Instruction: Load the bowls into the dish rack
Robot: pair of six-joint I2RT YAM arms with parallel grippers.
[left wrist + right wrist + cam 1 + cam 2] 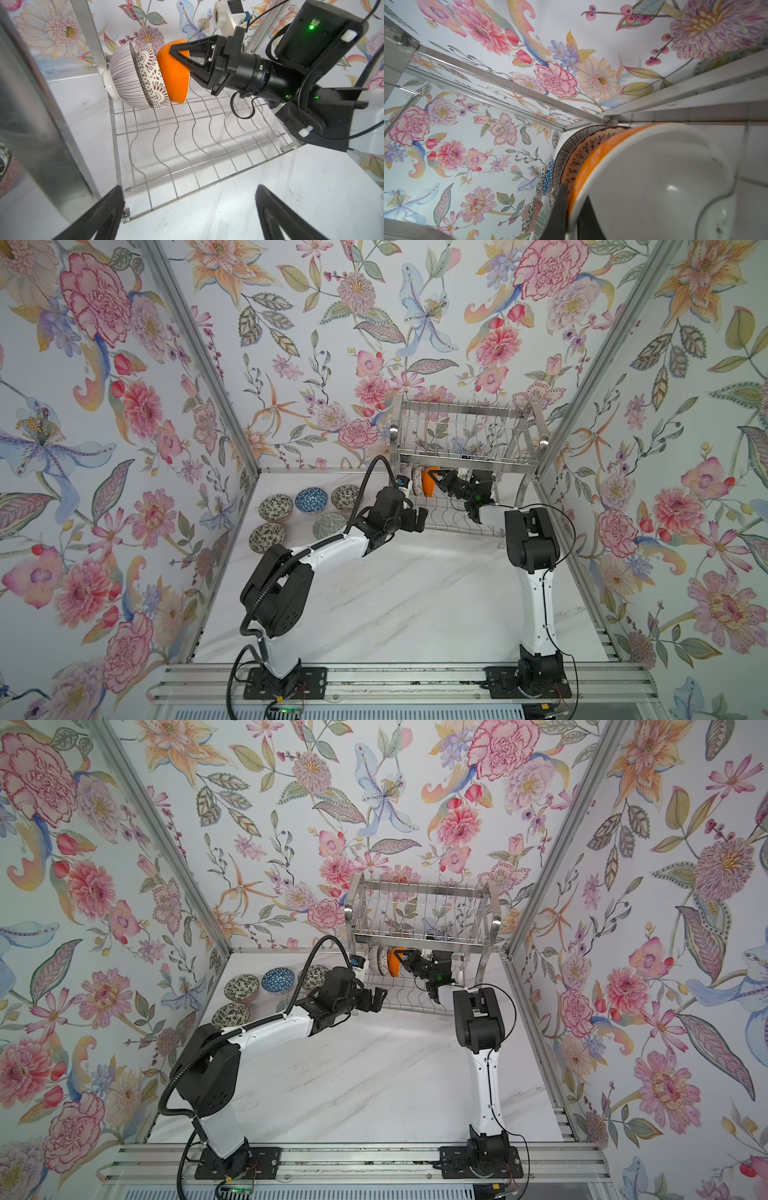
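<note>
Both top views show five loose bowls (276, 507) on the marble table's (415, 593) left, then the left gripper (417, 517), jaws spread, at the dish rack's (461, 435) front edge. Left wrist view makes plain three racked bowls (124, 76) standing at the lower shelf's left end, open wavy slots beyond; the right gripper (173, 51) pinches the orange bowl's (174, 83) rim.

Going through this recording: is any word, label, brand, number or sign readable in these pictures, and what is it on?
None can be read.
Orange bowl and the other bowls: patterns only, no lettering.
Dish rack: bare steel, no label in view.
Small circuit board at the near edge: too small to read.
Green light: a lamp only, no text.
</note>
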